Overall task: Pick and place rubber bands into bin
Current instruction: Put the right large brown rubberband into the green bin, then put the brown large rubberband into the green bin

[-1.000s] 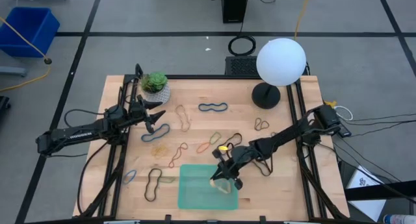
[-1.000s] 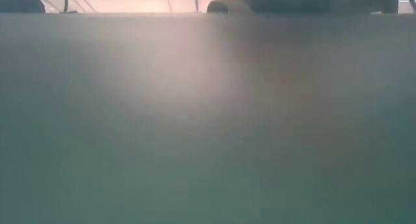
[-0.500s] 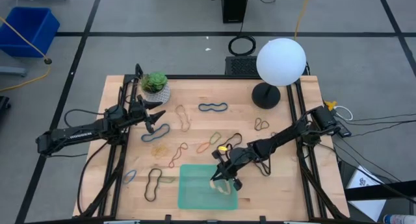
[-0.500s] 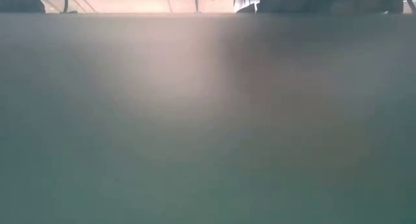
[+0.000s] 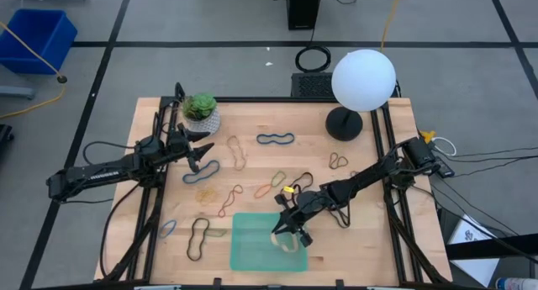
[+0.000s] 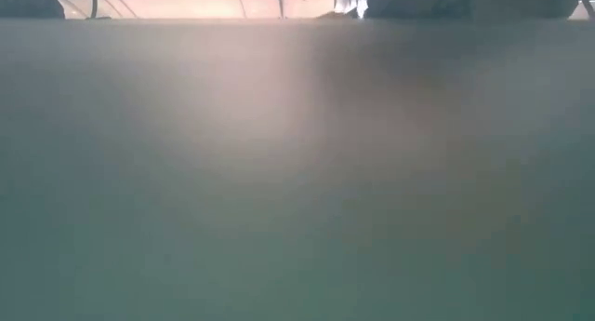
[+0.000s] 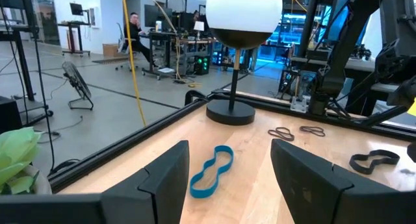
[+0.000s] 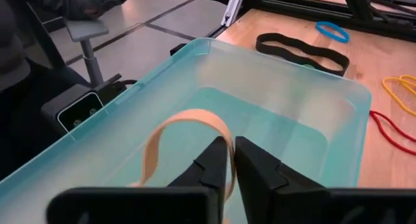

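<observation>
The green bin (image 5: 252, 250) stands at the table's near edge; its wall fills the low view (image 6: 297, 172). My right gripper (image 5: 287, 231) is above the bin's right half, shut on a tan rubber band (image 8: 188, 125). Several other rubber bands lie flat on the wood: blue (image 5: 276, 139), black (image 5: 198, 237), red (image 5: 229, 200), yellow (image 5: 206, 192). My left gripper (image 5: 198, 158) is open and empty at the far left beside the plant; in its wrist view (image 7: 231, 178) the blue band (image 7: 211, 172) lies ahead of it. My right gripper pinches the tan band at one spot of its loop (image 8: 227, 146) between its two fingertips. The fingers slant down from the table's right side. The rest of the loop arches out from the fingers over the bin's floor (image 8: 279, 133), slack.
A white globe lamp (image 5: 363, 80) stands at the far right and a potted plant (image 5: 200, 109) at the far left. A black cable coil (image 5: 313, 59) and a deep blue bin (image 5: 38, 38) are on the floor beyond the table.
</observation>
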Robot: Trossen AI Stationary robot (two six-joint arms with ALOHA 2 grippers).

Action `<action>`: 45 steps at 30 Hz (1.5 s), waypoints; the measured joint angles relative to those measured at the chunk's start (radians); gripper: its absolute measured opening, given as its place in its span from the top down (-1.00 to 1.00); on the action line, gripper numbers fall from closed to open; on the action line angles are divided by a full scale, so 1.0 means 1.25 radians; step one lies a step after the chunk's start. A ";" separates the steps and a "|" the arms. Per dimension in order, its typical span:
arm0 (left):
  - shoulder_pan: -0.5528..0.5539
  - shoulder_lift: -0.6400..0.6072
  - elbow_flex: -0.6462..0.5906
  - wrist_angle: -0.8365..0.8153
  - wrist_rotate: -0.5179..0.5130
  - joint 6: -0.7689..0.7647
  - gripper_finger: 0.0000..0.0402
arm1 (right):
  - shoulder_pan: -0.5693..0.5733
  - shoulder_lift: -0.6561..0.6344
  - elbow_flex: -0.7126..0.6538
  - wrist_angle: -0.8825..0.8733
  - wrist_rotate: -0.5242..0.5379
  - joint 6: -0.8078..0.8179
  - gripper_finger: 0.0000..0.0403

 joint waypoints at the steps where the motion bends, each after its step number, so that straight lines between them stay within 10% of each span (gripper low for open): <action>1: 0.000 0.000 0.000 0.000 0.000 -0.004 -0.11 | 0.000 0.000 0.000 0.004 0.000 0.000 0.79; 17: 0.000 0.000 0.000 0.033 0.118 -0.039 -0.11 | 0.000 -0.053 0.000 -0.002 -0.001 0.001 0.25; 30: -0.001 0.000 0.000 0.120 0.277 -0.037 -0.11 | -0.010 -0.318 0.000 -0.383 0.123 -0.042 0.26; 45: -0.116 0.078 0.092 0.055 0.168 0.064 -0.11 | -0.010 -0.522 -0.321 -0.179 0.269 0.078 0.26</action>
